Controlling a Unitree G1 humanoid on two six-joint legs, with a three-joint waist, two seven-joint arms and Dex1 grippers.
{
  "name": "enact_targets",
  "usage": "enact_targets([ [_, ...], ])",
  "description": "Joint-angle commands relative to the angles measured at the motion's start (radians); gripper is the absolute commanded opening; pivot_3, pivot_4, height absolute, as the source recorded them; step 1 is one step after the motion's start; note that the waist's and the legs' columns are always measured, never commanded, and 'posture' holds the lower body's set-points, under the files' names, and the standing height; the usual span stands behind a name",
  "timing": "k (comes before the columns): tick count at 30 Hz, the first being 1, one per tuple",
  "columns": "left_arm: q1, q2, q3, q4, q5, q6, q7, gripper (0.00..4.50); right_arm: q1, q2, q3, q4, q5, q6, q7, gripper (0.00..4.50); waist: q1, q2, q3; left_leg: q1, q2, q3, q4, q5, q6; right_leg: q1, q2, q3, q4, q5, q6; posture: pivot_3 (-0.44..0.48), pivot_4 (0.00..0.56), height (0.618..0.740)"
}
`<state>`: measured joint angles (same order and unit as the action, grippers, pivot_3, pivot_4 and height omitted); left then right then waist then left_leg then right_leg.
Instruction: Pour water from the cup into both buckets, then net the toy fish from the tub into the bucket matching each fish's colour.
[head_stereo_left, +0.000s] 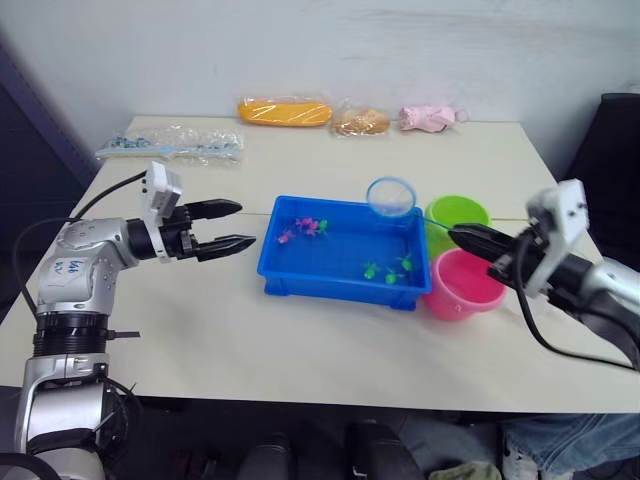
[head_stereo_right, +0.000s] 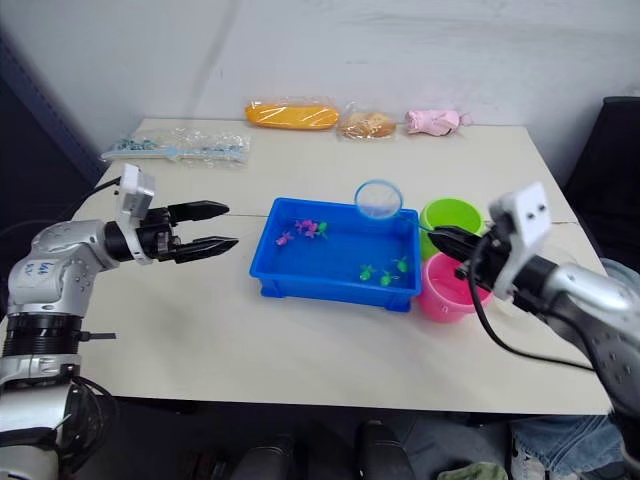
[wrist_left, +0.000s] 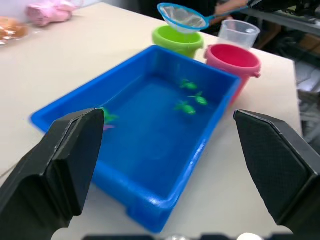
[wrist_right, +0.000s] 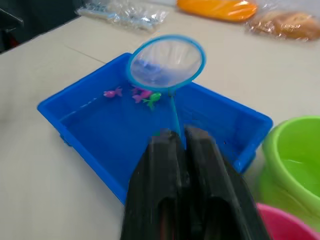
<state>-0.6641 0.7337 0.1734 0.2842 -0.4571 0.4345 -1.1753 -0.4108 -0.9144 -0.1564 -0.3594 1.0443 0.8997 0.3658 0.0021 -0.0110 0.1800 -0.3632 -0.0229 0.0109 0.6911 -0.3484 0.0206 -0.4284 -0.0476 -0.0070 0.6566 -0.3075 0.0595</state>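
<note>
The blue tub (head_stereo_left: 338, 281) sits mid-table with pink toy fish (head_stereo_left: 305, 228) at its far left and green toy fish (head_stereo_left: 390, 268) near its front right. Right of it stand the lime green bucket (head_stereo_left: 457, 213) and, nearer, the pink bucket (head_stereo_left: 462, 283). My right gripper (head_stereo_left: 470, 238) is shut on the thin handle of the net (head_stereo_left: 391, 197), whose light blue hoop hangs empty over the tub's far right corner. My left gripper (head_stereo_left: 235, 225) is open, just left of the tub, holding nothing. The clear cup (wrist_left: 240, 32) stands behind the pink bucket in the left wrist view.
Along the table's far edge lie an orange bag (head_stereo_left: 285, 111), a bread bag (head_stereo_left: 361, 121), a pink packet (head_stereo_left: 430, 118) and a clear bag of blue items (head_stereo_left: 170, 145). A black chair (head_stereo_left: 610, 170) stands at the right.
</note>
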Motion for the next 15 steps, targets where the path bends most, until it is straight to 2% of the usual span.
enact_targets([
  [1, 0.0, 0.022, 0.021, -0.038, 0.004, -0.008, 0.033, 4.48, -0.142, 0.045, 0.134, 0.074, -0.028, 0.156, 0.004, 0.0, -0.002, 0.0, 0.0, -0.002, 0.0, -0.001, 0.0, 0.0, 0.0, -0.001, 0.0, 0.0, -0.001, 0.0, 0.0, 0.0, 0.15, 0.74],
  [5, -0.003, 0.038, 0.02, -0.055, 0.007, 0.001, 0.054, 4.48, -0.268, 0.154, 0.223, 0.173, -0.096, 0.233, -0.001, 0.0, -0.003, 0.0, 0.0, -0.01, 0.0, -0.001, 0.002, 0.0, 0.0, -0.008, -0.001, -0.002, 0.0, 0.0, 0.0, 0.0, 0.15, 0.74],
  [9, 0.0, 0.059, 0.026, -0.056, 0.009, 0.001, 0.062, 4.48, -0.32, 0.213, 0.284, 0.197, -0.176, 0.25, 0.029, 0.0, -0.004, 0.0, 0.0, -0.021, 0.0, -0.001, 0.004, 0.0, 0.0, -0.019, -0.001, -0.002, 0.004, 0.0, 0.001, 0.0, 0.15, 0.74],
  [15, 0.02, 0.075, 0.036, -0.085, -0.005, 0.015, 0.071, 4.48, -0.346, 0.232, 0.344, 0.21, -0.339, 0.124, 0.129, 0.0, -0.005, 0.0, 0.0, -0.024, -0.001, -0.002, 0.006, 0.0, 0.0, -0.02, -0.001, -0.004, 0.004, 0.001, 0.001, 0.0, 0.15, 0.74],
])
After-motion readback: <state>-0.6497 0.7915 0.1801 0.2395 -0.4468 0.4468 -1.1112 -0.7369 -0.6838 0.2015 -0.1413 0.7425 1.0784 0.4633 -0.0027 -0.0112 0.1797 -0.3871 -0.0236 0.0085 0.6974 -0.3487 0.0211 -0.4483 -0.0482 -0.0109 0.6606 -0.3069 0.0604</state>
